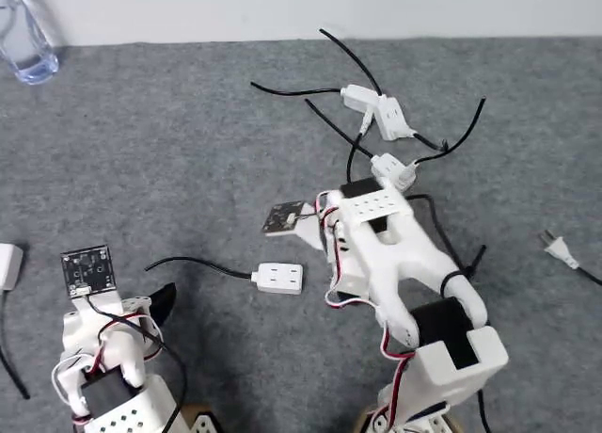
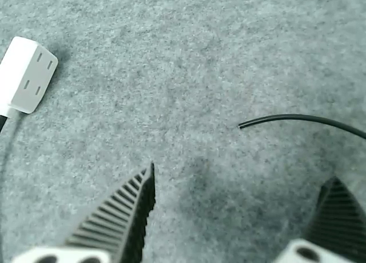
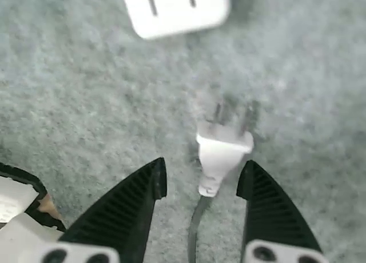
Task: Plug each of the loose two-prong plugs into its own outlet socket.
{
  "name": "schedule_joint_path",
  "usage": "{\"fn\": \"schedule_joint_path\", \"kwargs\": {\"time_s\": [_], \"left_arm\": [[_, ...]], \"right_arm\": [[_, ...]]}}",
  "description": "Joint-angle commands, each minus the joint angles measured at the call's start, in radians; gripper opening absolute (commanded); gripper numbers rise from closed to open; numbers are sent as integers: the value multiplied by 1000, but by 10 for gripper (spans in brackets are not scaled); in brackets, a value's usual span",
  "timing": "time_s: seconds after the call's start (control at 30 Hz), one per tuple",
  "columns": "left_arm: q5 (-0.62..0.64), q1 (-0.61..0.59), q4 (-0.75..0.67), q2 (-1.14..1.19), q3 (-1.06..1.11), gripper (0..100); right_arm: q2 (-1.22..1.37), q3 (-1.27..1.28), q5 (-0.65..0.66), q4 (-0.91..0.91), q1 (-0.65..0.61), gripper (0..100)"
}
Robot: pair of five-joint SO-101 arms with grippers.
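While the right end effector [image 3: 203, 170] hangs partly open, the two-prong plug [image 3: 223, 151] lies on the table [image 3: 68, 91] between its fingers, prongs aimed at the white outlet socket [image 3: 174, 8] just ahead. Closing squarely on the plug body, not the cable, should keep the prongs level. They look blurred, so whether they line up with the slots is uncertain. The left end effector [image 2: 242, 180] is spread wide, with a second socket [image 2: 28, 74] off to one side.

The table [image 1: 160, 141] is covered in grey felt. A white outlet socket [image 1: 279, 279] lies near its middle and a second socket [image 1: 386, 116] farther back among black cords [image 1: 282, 91]. 1 loose plug [image 1: 561, 250] lies near the right edge.
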Motion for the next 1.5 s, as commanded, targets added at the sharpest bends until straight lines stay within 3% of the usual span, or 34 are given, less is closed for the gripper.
{"fn": "schedule_joint_path", "kwargs": {"time_s": [0.0,0.93,1.0,1.1,1.3,1.47], "left_arm": [[-3,-6,5,-15,-8,417],[-3,-6,5,-15,-8,417],[-3,-6,5,-15,-8,417],[-3,-6,5,-15,-8,417],[-3,-6,5,-15,-8,417],[-2,-6,5,-15,-10,417]], "right_arm": [[-56,-8,-15,-12,-22,186],[-48,129,-18,-252,19,181],[-48,129,-18,-252,19,142],[-47,133,-15,-272,19,0],[-45,135,-21,-272,27,6],[-47,150,-193,-312,61,8]]}}
